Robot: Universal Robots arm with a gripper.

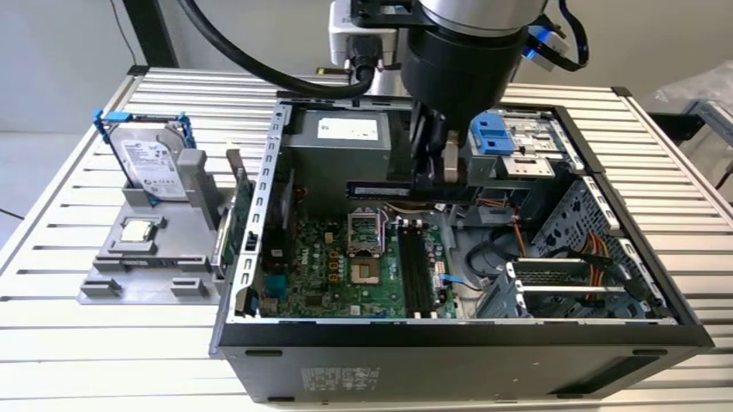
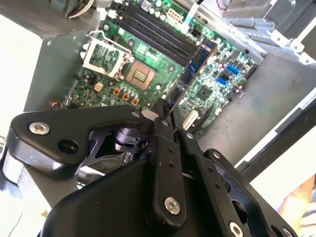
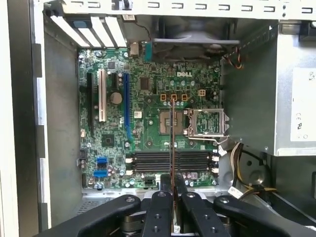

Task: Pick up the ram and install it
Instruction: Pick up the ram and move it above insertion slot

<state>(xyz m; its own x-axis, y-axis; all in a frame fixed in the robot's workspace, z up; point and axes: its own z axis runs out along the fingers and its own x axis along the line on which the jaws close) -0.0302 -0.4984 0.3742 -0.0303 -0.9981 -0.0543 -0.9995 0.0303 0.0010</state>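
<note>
Open black metal computer case (image 1: 458,335): contains green motherboard (image 1: 332,266). Black two-finger gripper (image 1: 441,184) clamps dark blue flat ram stick (image 1: 378,189) over the board. Exterior view adds silver blue-framed hard drive (image 1: 149,163), nine o'clock of case.

Pale slatted metal table (image 1: 103,360)
</note>
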